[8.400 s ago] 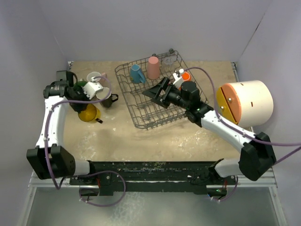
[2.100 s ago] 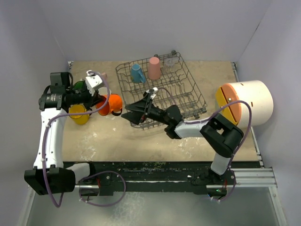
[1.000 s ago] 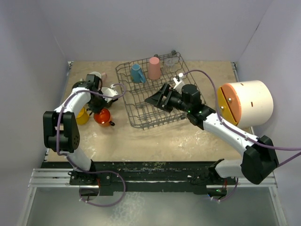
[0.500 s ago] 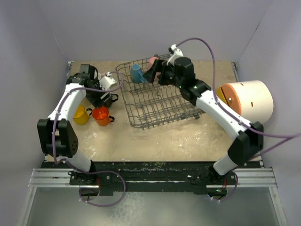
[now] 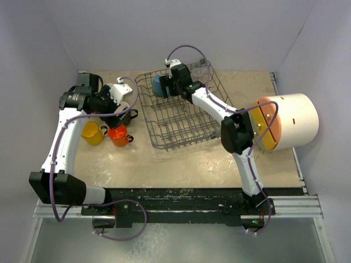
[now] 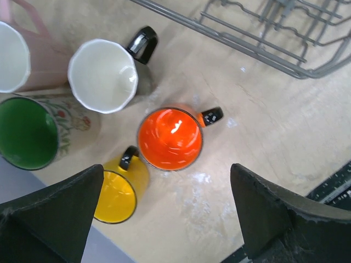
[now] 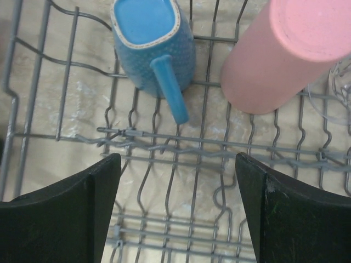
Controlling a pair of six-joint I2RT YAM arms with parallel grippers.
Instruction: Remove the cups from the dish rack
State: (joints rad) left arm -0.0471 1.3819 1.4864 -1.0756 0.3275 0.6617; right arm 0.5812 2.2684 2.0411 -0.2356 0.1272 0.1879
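Note:
The dark grey wire dish rack (image 5: pixel 181 143) holds an upside-down blue cup (image 7: pixel 153 44), an upside-down tall pink tumbler (image 7: pixel 290 49) and a clear glass (image 7: pixel 340 93). My right gripper (image 7: pixel 178 208) hangs open above the rack's wires (image 7: pixel 219 143), just short of the blue cup (image 5: pixel 158 85). From above, the right gripper (image 5: pixel 167 90) hides the tumbler. On the table stand an orange cup (image 6: pixel 170 137), a yellow cup (image 6: pixel 115 197), a black mug with a white inside (image 6: pixel 104 74), a cream mug that is green inside (image 6: pixel 27 131) and a pale pink mug (image 6: pixel 16 55). My left gripper (image 6: pixel 170 219) is open and empty above them.
A big white cylinder with an orange end (image 5: pixel 290 120) lies at the right of the table. The rack's left side (image 6: pixel 258 52) is close to the black mug. The orange cup (image 5: pixel 118 135) and yellow cup (image 5: pixel 92 133) stand left of the rack.
My left gripper has opened, let go of the orange cup beside the yellow one and lifted away. My right arm has swung from the rack's middle to its far end, over the blue cup.

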